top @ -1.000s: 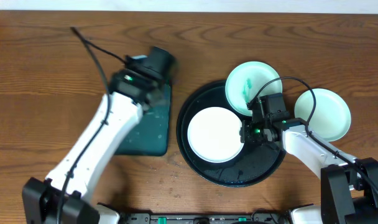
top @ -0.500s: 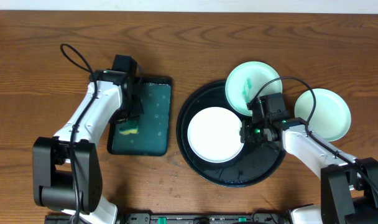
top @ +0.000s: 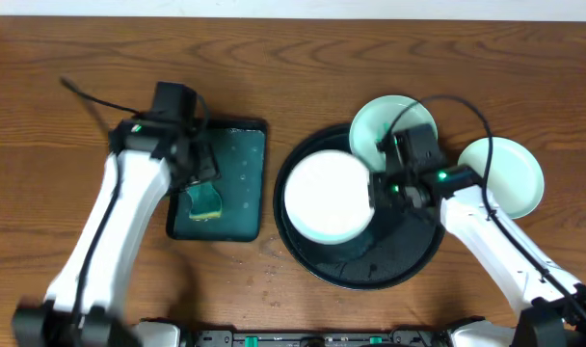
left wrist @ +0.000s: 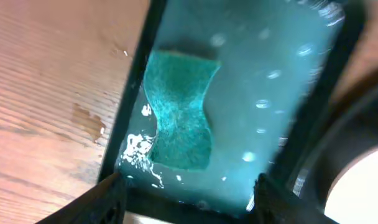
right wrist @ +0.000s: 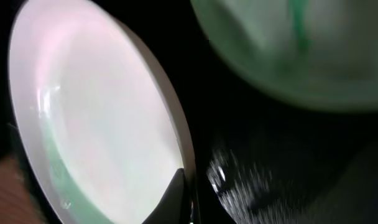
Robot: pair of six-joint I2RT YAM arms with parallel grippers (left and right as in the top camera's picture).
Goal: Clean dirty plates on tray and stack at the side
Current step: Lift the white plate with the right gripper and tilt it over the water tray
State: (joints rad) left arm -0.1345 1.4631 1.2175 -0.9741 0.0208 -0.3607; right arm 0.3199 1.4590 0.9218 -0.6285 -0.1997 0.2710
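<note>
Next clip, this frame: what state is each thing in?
big plate: gripped at its rim, over the black tray
smeared plate: teal smear inside, sitting at the black tray's far rim
third plate: on the table, right of the black tray
sponge: lying loose in the wet green tray
left pincer: open above the sponge
right pincer: shut on the big plate

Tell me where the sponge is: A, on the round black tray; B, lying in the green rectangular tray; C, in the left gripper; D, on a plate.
B: the sponge lies flat in the green tray, and the left gripper is open, holding nothing.
</note>
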